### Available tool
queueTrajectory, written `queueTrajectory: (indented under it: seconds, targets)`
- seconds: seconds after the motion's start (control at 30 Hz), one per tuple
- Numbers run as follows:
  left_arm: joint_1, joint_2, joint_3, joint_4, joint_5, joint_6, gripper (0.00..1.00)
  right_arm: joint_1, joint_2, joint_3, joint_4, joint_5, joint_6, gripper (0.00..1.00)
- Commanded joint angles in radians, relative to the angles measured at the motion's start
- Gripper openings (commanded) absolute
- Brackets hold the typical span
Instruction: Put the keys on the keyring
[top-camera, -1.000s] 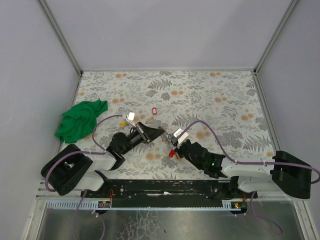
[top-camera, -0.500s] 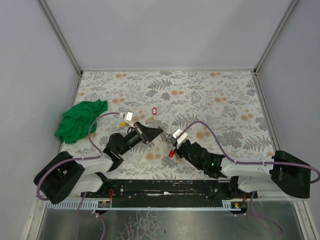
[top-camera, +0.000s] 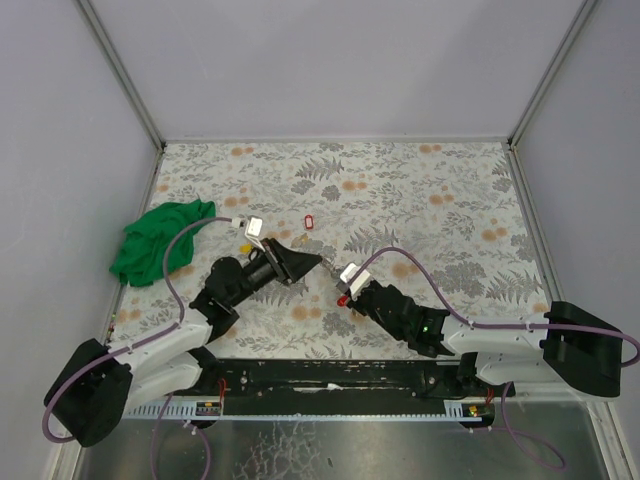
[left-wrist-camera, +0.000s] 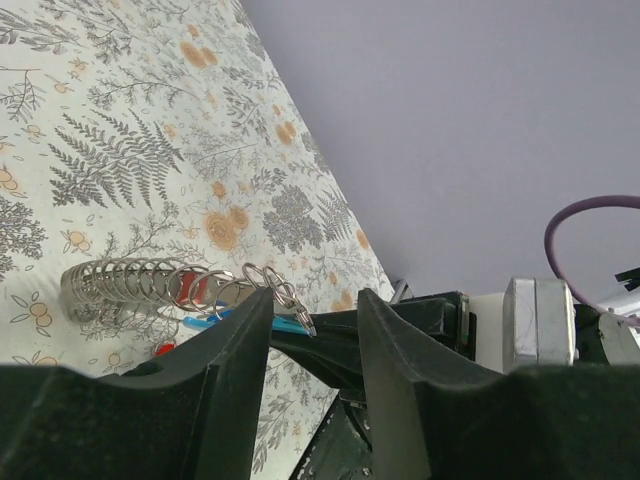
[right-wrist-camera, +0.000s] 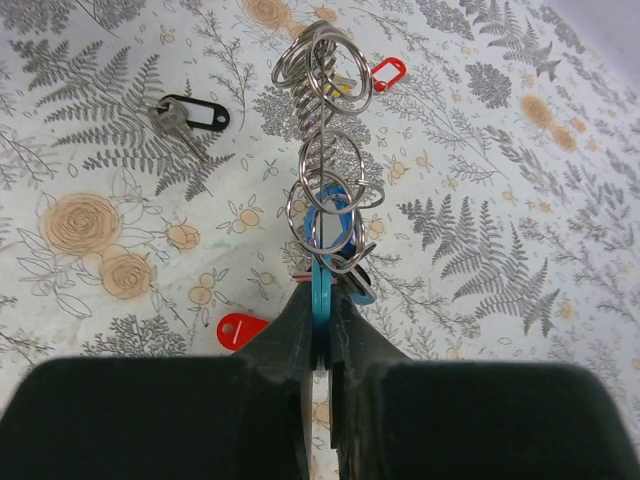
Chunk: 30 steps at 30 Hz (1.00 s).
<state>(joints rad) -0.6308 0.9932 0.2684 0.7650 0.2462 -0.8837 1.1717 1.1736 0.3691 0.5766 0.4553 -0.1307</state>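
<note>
My right gripper (right-wrist-camera: 322, 300) is shut on a blue key tag (right-wrist-camera: 322, 285) and holds it above the table. A chain of several metal rings (right-wrist-camera: 318, 140) hangs from the tag. In the top view the right gripper (top-camera: 346, 289) is at centre. My left gripper (top-camera: 312, 262) is open just left of it. In the left wrist view the left gripper (left-wrist-camera: 313, 300) faces the ring chain (left-wrist-camera: 140, 285), its end rings touching the left fingertip (left-wrist-camera: 250, 315). A loose red tag (right-wrist-camera: 243, 330) lies under the right gripper. A black-tagged key (right-wrist-camera: 188, 115) and another red tag (right-wrist-camera: 388, 70) lie farther off.
A crumpled green cloth (top-camera: 160, 240) lies at the left edge of the floral table cover (top-camera: 450, 200). The far red tag (top-camera: 308, 221) lies beyond both grippers. Grey walls enclose the table on three sides.
My left arm has swung its elbow and base links left and down, while its gripper edged slightly away from the rings. My right gripper keeps hold of the blue tag, nearly still.
</note>
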Motion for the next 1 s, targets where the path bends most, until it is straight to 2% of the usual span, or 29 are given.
queueTrajectory:
  seconds: [0.0,0.27,0.43,0.63,0.97]
  targets:
    - [0.017,0.002,0.051,-0.103,0.041,0.031,0.39,0.011,-0.02,0.016,-0.001,0.037,-0.131,0.0]
    - [0.033,0.096,0.1,-0.112,0.135,0.01,0.39,0.01,0.003,0.013,0.014,0.038,-0.216,0.0]
    - [0.067,0.084,0.161,-0.243,0.177,0.098,0.42,0.011,0.007,0.009,0.011,-0.016,-0.296,0.0]
    - [0.097,0.13,0.269,-0.407,0.295,0.207,0.43,0.01,0.007,0.015,-0.028,-0.024,-0.351,0.0]
    - [0.108,0.211,0.369,-0.571,0.455,0.251,0.38,0.01,0.004,0.021,-0.058,-0.032,-0.384,0.0]
